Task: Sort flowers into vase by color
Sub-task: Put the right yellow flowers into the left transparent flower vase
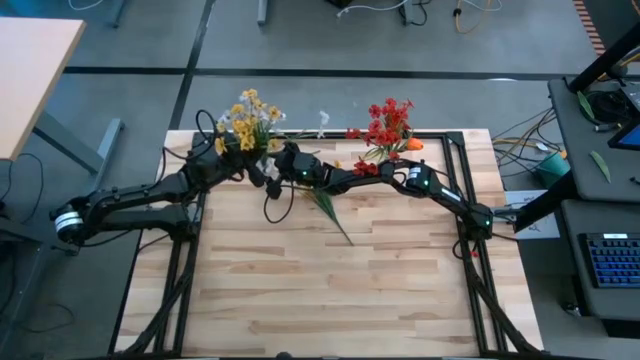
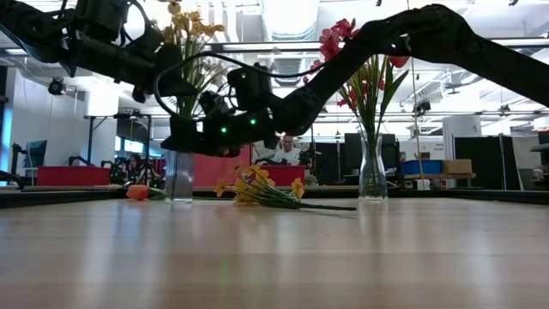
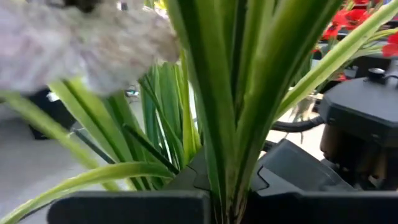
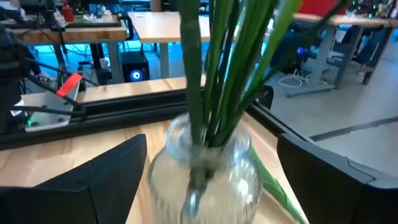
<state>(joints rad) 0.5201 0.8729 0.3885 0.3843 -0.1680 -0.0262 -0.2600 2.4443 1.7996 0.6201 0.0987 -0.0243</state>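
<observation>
A glass vase (image 2: 178, 176) with yellow flowers (image 1: 250, 120) stands at the table's far edge, left of centre. My left gripper (image 3: 227, 205) is at the flowers' stems above the vase, shut on green stems. A blurred pale blossom cluster (image 3: 93, 43) is close by. My right gripper (image 4: 211, 162) is open, with one finger on either side of the vase (image 4: 205, 177); I see no touch. A yellow spray (image 1: 325, 200) lies flat on the table. A second vase (image 2: 371, 172) holds red flowers (image 1: 390, 125). My left gripper pinches a bunch of green stems and leaves (image 3: 224, 186) between its two fingers. It comes at them roughly level from the table's left. The stems stand upright through the fingers; their lower ends are hidden in this view.
An orange blossom (image 1: 415, 145) lies beside the vase with yellow flowers. A black frame (image 1: 455, 140) runs along the table's edges. The near half of the wooden table (image 1: 330, 290) is bare. People and desks show in the room behind.
</observation>
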